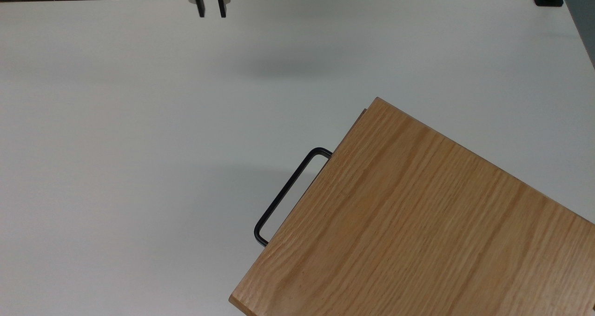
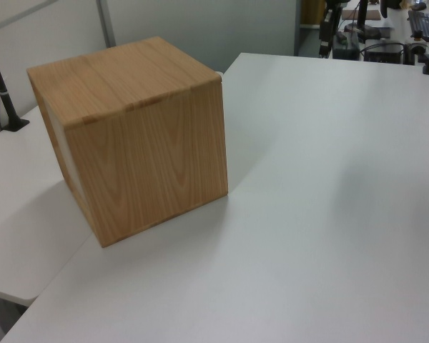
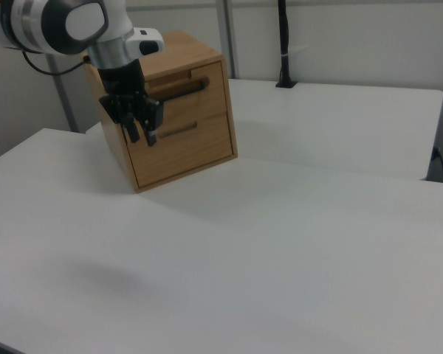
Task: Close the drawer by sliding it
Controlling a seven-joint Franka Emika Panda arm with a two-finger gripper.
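**Drawer looks shut, arm standing off**

The gripper (image 1: 210, 8) hangs above the white table (image 1: 139, 121) with its fingers apart, holding nothing. The drawer (image 3: 179, 86) sits well away from it, at the top of the wooden case (image 2: 143, 136), front panel about flush, only the black handle (image 1: 286, 193) protruding. I judge the sliding yet to start; the gripper is opening and coming down.
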